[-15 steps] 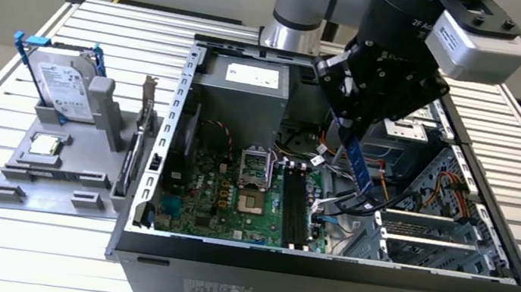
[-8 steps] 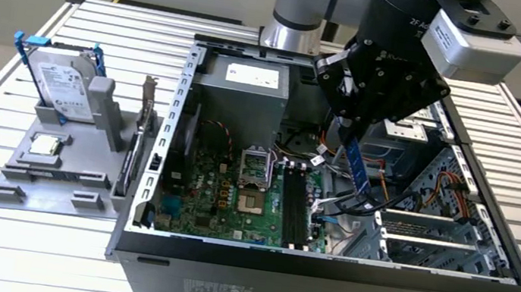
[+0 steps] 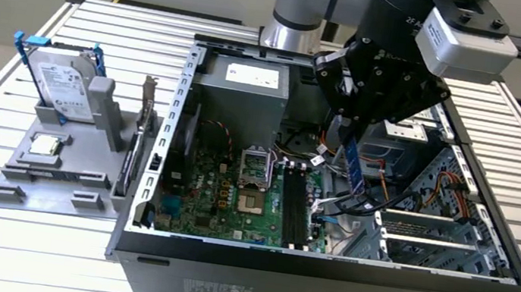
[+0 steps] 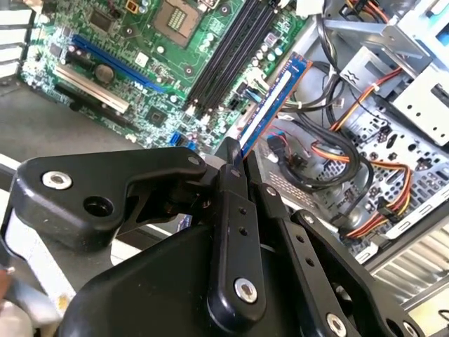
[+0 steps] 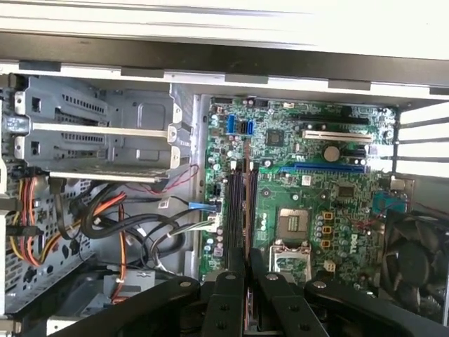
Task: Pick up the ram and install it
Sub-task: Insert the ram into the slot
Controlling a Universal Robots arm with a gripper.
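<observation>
Over the open computer case (image 3: 325, 266), my gripper (image 3: 350, 132) is shut on the ram (image 3: 356, 165), a long thin stick with a blue edge that hangs down from the fingers. In the second wrist view the ram (image 4: 272, 102) juts from the gripper (image 4: 236, 160) out over the cables, beside the motherboard's edge. The long black memory slots (image 3: 295, 206) lie below and toward the exterior view's left of the stick. The first wrist view shows these slots (image 5: 238, 200) running straight out ahead of the closed fingers (image 5: 231, 270). The ram is apart from the slots.
A grey tray (image 3: 19, 189) at the exterior view's left holds a hard drive (image 3: 65, 84), a square processor chip (image 3: 46, 145) and an upright card with a bracket (image 3: 144, 126). Inside the case are the processor socket (image 3: 251, 175), loose cables (image 4: 330, 154) and a drive cage (image 5: 98, 133).
</observation>
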